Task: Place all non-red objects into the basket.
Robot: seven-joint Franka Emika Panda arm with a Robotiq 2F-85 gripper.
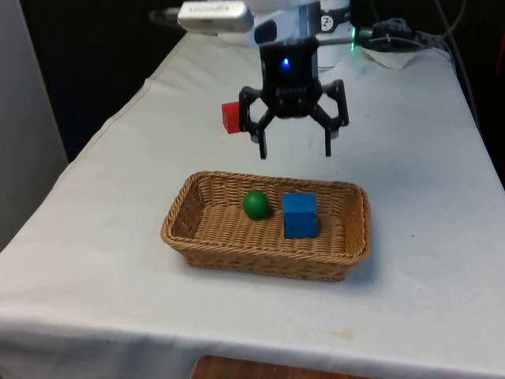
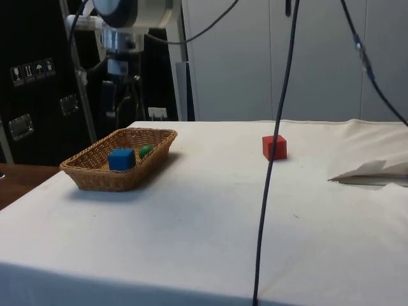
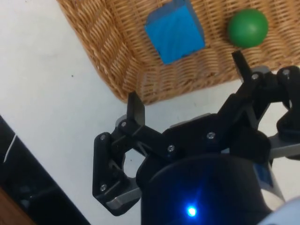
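Note:
A wicker basket [image 1: 186,237] [image 2: 89,177] [image 3: 108,61] sits on the white cloth. Inside it lie a green ball [image 1: 255,204] [image 2: 146,150] [image 3: 248,27] and a blue cube [image 1: 300,215] [image 2: 121,159] [image 3: 174,31], side by side. A red cube [image 1: 230,117] [image 2: 274,146] rests on the cloth beyond the basket, toward the front view's left. My gripper [image 1: 296,150] [image 3: 187,79] hangs open above the basket's far rim, with nothing between its fingers [image 3: 136,110].
Crumpled white paper or cloth [image 2: 373,172] [image 1: 390,57] lies at the table's far end by the robot's base. Black cables [image 2: 274,159] hang down in the side view. A wooden surface [image 1: 237,369] shows below the table's near edge.

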